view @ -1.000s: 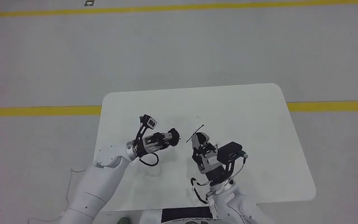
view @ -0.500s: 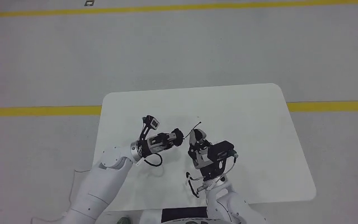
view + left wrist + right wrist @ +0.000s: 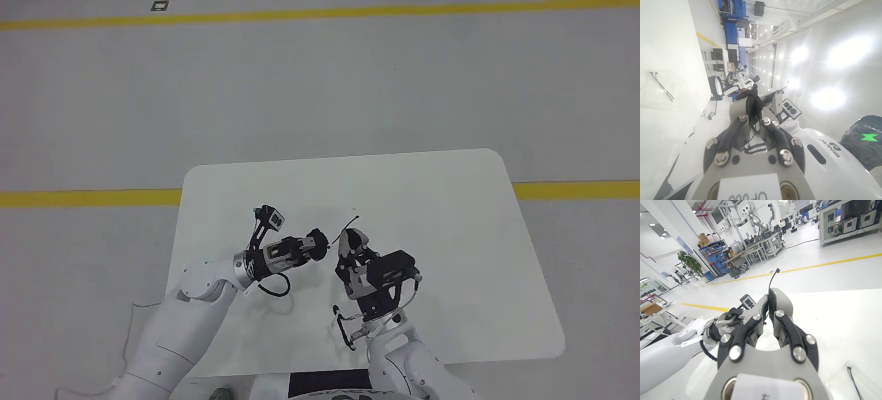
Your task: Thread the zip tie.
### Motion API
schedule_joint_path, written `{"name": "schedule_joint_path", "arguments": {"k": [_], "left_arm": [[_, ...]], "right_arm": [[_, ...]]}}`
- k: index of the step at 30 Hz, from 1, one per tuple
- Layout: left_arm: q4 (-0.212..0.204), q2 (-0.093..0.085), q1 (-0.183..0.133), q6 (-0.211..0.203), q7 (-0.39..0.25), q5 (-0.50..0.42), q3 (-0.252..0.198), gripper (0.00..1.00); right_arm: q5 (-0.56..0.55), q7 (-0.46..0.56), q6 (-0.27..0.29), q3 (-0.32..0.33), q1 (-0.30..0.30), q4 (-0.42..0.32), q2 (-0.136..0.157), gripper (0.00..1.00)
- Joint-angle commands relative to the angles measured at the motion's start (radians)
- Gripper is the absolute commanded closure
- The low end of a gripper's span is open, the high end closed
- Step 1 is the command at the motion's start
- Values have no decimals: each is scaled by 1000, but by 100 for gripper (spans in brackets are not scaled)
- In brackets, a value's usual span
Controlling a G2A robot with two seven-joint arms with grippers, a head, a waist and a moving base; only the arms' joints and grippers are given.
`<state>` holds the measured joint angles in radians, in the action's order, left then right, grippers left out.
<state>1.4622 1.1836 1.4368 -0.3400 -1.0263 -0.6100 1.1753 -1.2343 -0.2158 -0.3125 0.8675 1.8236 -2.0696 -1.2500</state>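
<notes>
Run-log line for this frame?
right gripper: shut on zip tie, head end free | left gripper: shut, facing it | both above table

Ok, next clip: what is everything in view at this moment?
table: one, white, under both arms.
zip tie: one, black, pinched in the right end effector, head end sticking out past its tips.
spare ties: two, black, inside the container.
container: one, clear, on the table.
floor lines: two, yellow, one far off, one cut off by the table.
left end effector: one, grey with black links, shut, facing the right one at close range; whether it grips the tie is unclear.
right end effector: one, grey with black links, shut on the zip tie.
</notes>
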Motion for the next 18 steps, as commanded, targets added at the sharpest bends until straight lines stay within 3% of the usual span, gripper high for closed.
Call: {"name": "schedule_joint_path", "arguments": {"k": [1, 10, 18], "left_arm": [[0, 0, 0, 0, 0, 0, 0, 100], [0, 0, 0, 0, 0, 0, 0, 100], [0, 0, 0, 0, 0, 0, 0, 100]], "right_arm": [[-9, -1, -7, 1, 0, 0, -1, 100], [-16, -27, -21, 4, 2, 1, -4, 100], [-13, 17, -27, 18, 1, -5, -9, 100]]}}
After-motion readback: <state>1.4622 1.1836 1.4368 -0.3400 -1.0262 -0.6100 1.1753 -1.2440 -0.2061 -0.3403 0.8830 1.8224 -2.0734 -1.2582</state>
